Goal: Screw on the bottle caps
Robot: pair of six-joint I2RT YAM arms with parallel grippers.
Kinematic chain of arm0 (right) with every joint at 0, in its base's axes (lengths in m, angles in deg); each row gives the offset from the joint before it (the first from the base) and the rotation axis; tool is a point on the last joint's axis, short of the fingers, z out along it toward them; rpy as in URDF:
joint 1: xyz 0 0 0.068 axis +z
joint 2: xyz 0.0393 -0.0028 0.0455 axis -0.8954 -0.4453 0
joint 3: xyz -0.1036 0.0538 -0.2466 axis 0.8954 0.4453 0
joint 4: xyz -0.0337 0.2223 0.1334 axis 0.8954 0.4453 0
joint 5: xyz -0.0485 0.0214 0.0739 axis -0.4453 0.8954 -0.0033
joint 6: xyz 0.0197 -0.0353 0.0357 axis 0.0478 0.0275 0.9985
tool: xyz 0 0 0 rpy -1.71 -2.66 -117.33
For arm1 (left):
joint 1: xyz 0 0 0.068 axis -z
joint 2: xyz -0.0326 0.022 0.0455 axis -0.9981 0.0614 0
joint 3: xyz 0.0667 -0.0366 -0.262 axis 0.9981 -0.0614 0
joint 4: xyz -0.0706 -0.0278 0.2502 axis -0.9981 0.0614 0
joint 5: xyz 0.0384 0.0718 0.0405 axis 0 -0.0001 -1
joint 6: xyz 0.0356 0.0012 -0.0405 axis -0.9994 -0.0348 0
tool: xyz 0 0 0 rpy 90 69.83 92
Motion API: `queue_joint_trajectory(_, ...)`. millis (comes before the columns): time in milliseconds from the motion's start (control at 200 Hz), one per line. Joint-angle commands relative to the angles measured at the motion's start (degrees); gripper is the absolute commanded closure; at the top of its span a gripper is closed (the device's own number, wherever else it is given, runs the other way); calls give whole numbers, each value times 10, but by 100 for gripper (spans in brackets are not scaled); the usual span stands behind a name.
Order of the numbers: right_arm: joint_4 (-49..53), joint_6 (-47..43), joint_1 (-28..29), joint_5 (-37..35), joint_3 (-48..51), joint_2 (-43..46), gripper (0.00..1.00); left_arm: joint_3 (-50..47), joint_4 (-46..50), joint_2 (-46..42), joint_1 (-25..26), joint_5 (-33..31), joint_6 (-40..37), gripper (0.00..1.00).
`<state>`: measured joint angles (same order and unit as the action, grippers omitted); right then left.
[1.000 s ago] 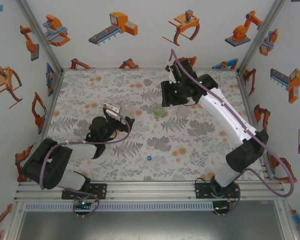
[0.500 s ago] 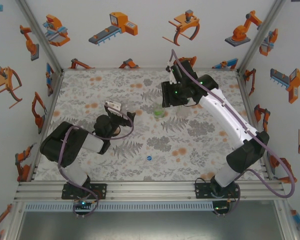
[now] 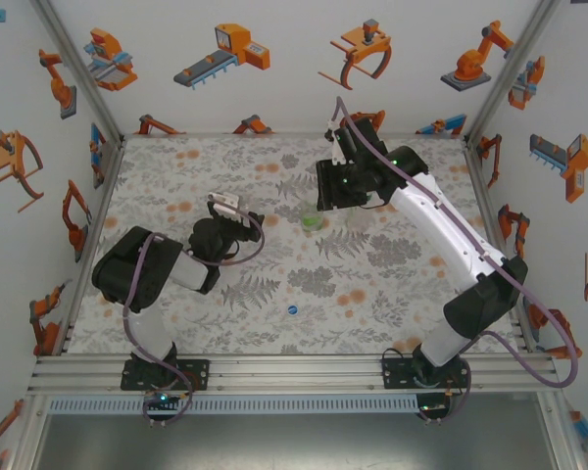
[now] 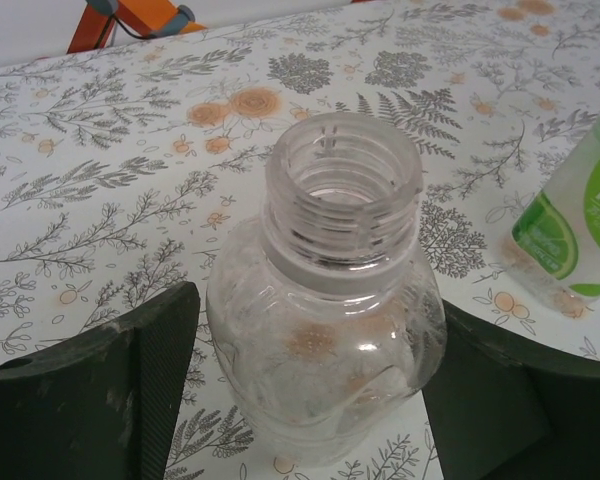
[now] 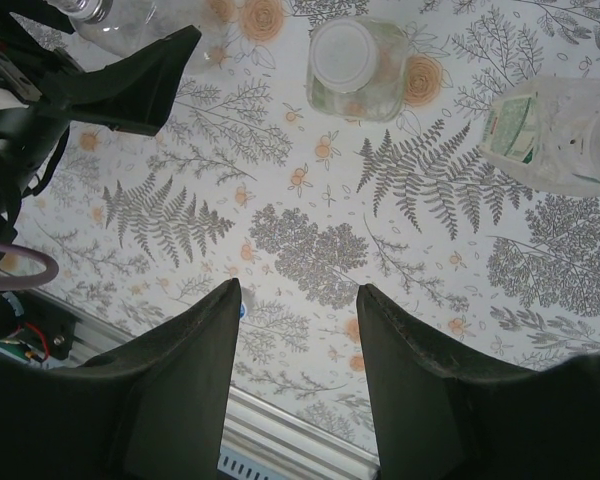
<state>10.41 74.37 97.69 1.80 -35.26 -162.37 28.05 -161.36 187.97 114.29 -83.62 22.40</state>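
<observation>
White walls [image 3: 294, 98] printed with orange robot drawings close in a floral-patterned surface [image 3: 372, 284] on three sides, and the two arms reach out over it from the near edge. Left of centre, the left gripper [image 4: 318, 300] is low over the surface with an uncapped clear bottle [image 4: 325, 330] standing upright between its dark fingers [image 4: 130, 390]. The threaded neck is bare and open at the top. A thin strip of pattern shows between the left finger and the bottle's side, so the jaws bracket the bottle without clamping it. The other finger sits right against the bottle or just behind it, and the left wrist view does not show which. Farther back and to the right, the right gripper [image 5: 297, 295] hangs above the surface with its fingers a narrow gap apart and only pattern between them. Ahead of it in the right wrist view stands a green bottle [image 3: 312, 219] with a white cap [image 5: 343, 50] on its neck, roughly midway between the two grippers. A third bottle [image 5: 555, 135], clear with a green-and-white label, stands a little beyond that one, and its top is too blurred to read. One blue cap [image 3: 291, 309] lies alone toward the near edge, well apart from all three bottles and from both grippers.
</observation>
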Motion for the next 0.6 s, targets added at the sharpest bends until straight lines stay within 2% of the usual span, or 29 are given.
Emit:
queue_joint_trajectory(0, 0, 7, 1, 2, 3, 17, 51, 18, -24, 12, -7, 16, 16, 24)
queue_joint_trajectory(260, 2, 6, 0, -1, 7, 24, 51, 38, -24, 33, -20, 46, 23, 26)
queue_joint_trajectory(596, 5, 5, 1, -5, 10, 31, 51, 43, -23, 35, -27, 67, 25, 41)
